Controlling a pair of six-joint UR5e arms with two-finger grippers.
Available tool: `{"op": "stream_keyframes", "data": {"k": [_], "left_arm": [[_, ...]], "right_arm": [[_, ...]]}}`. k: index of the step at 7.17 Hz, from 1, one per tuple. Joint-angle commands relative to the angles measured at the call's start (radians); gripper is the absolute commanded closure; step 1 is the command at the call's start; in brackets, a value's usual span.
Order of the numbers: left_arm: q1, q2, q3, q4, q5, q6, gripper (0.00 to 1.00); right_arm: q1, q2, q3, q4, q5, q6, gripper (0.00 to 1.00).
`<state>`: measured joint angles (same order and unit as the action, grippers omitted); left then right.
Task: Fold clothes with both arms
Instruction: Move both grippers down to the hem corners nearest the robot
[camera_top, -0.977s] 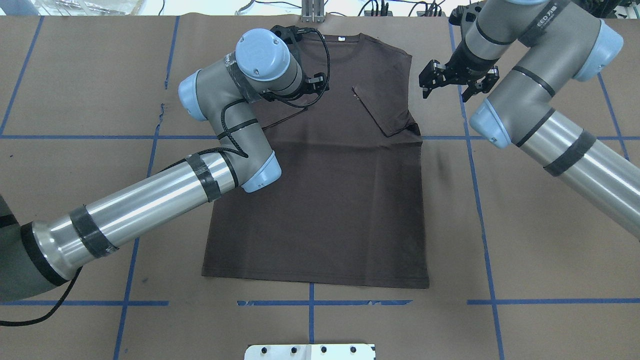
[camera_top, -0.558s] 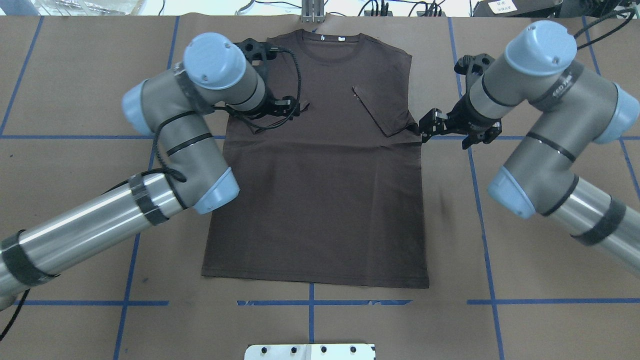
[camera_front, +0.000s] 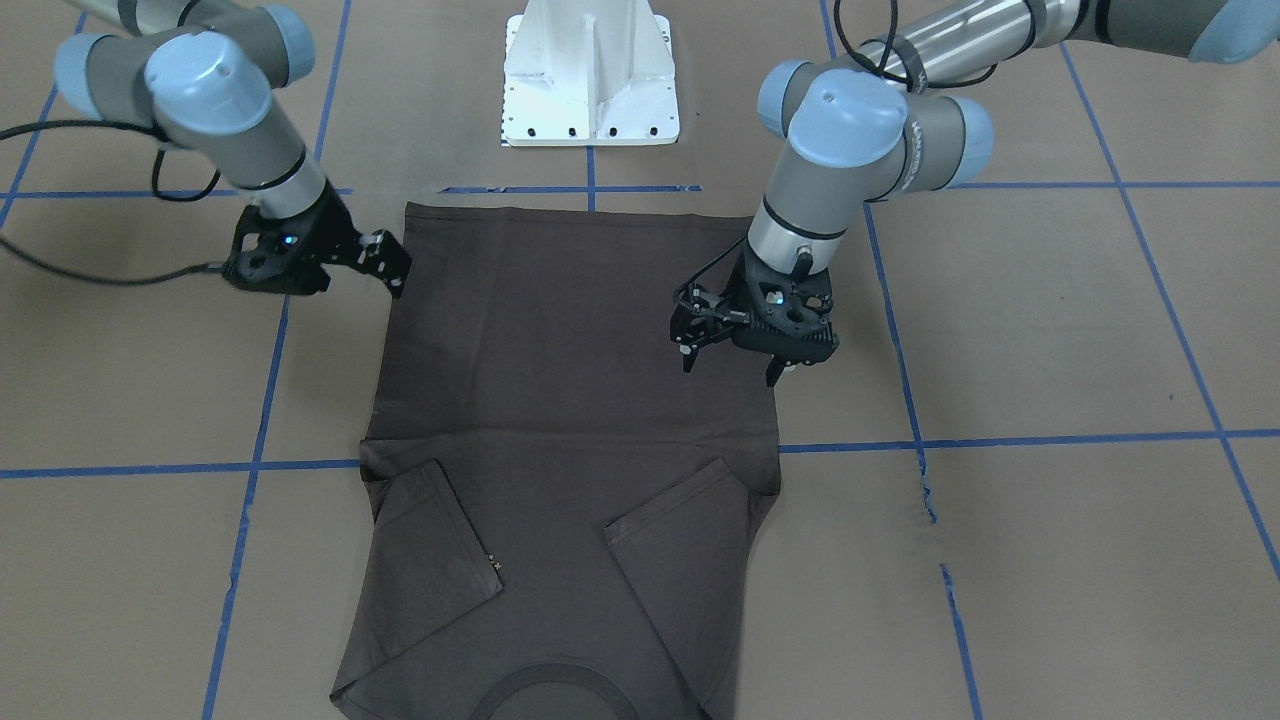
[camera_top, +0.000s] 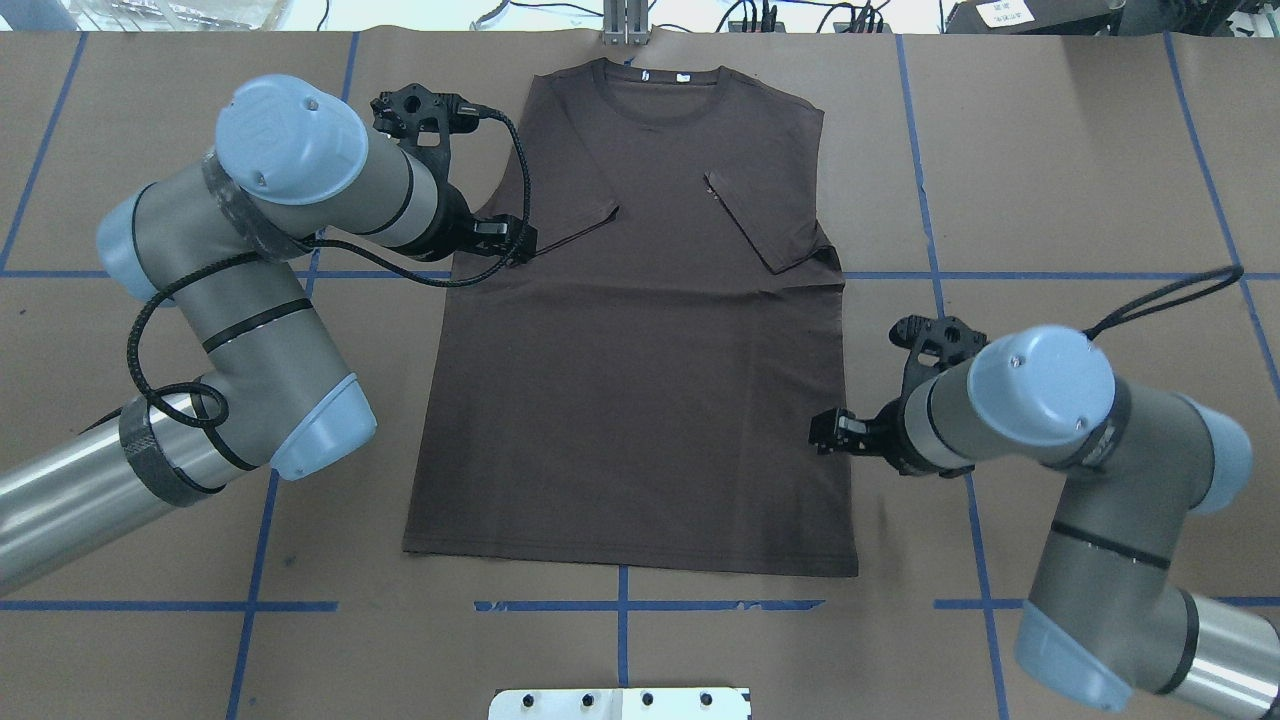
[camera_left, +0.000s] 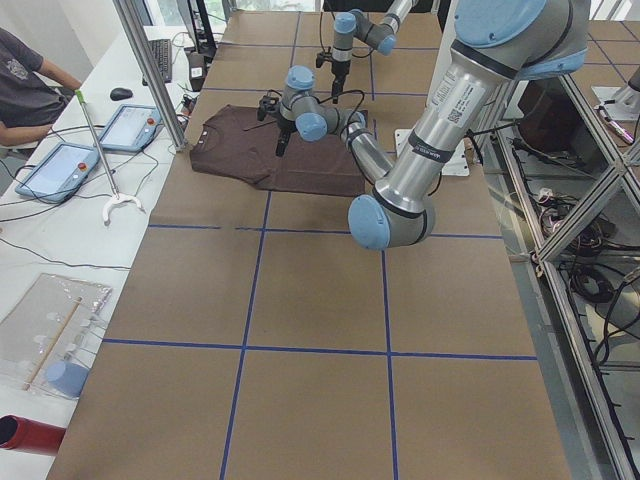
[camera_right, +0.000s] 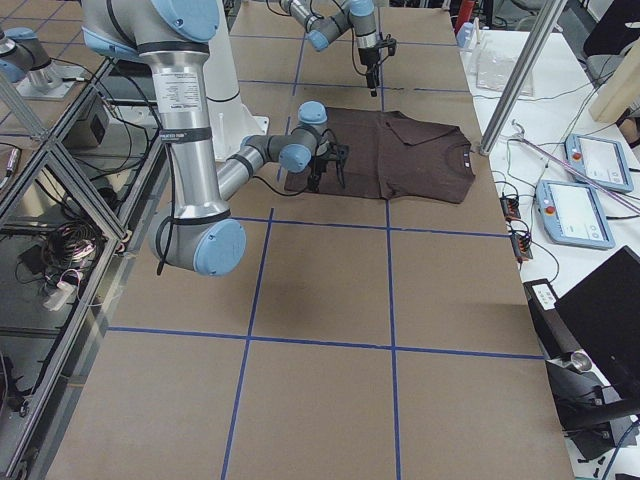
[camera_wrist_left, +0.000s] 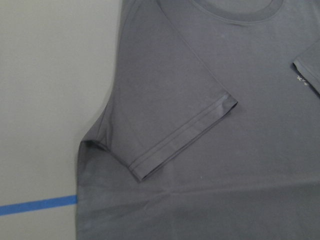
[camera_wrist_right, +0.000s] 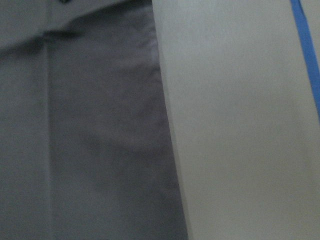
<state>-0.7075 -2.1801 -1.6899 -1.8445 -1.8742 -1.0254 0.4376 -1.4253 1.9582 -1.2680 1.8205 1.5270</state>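
Observation:
The dark brown T-shirt (camera_top: 640, 400) lies flat on the paper-covered table, collar (camera_top: 665, 105) at the far side. Both sleeves are folded in onto the chest. My left gripper (camera_top: 515, 242) hovers at the shirt's left edge by the armpit. In the front-facing view (camera_front: 730, 368) its fingers stand apart, open and empty. My right gripper (camera_top: 825, 432) is at the shirt's right side edge, lower down. In the front-facing view (camera_front: 395, 272) it looks open and empty. The left wrist view shows the folded left sleeve (camera_wrist_left: 190, 135). The right wrist view shows the shirt's side edge (camera_wrist_right: 90, 125).
Blue tape lines (camera_top: 960, 420) grid the brown table cover. The white pedestal plate (camera_front: 590, 75) sits at the near edge. Tablets (camera_left: 60, 165) and a metal pole (camera_left: 150, 70) stand beyond the collar end, where an operator sits.
Both arms have swung toward the robot. The left gripper moved off the chest to the shirt's left edge. The right gripper moved from beside the shoulder down along the right edge.

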Motion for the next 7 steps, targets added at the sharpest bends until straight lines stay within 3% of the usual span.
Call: {"op": "stream_keyframes", "data": {"k": [1,6,7], "left_arm": [[-0.012,0.003,-0.02,0.018,0.003,0.001,0.0],[-0.039,0.006,-0.02,0.018,0.003,0.001,0.0],[-0.04,0.006,-0.02,0.018,0.003,0.002,0.0]], "right_arm": [[-0.13,-0.037,0.007,0.027,-0.102,0.093,0.0],[-0.171,-0.04,0.027,0.016,-0.101,0.114,0.0],[-0.175,-0.04,0.027,0.015,-0.101,0.116,0.04]]}}
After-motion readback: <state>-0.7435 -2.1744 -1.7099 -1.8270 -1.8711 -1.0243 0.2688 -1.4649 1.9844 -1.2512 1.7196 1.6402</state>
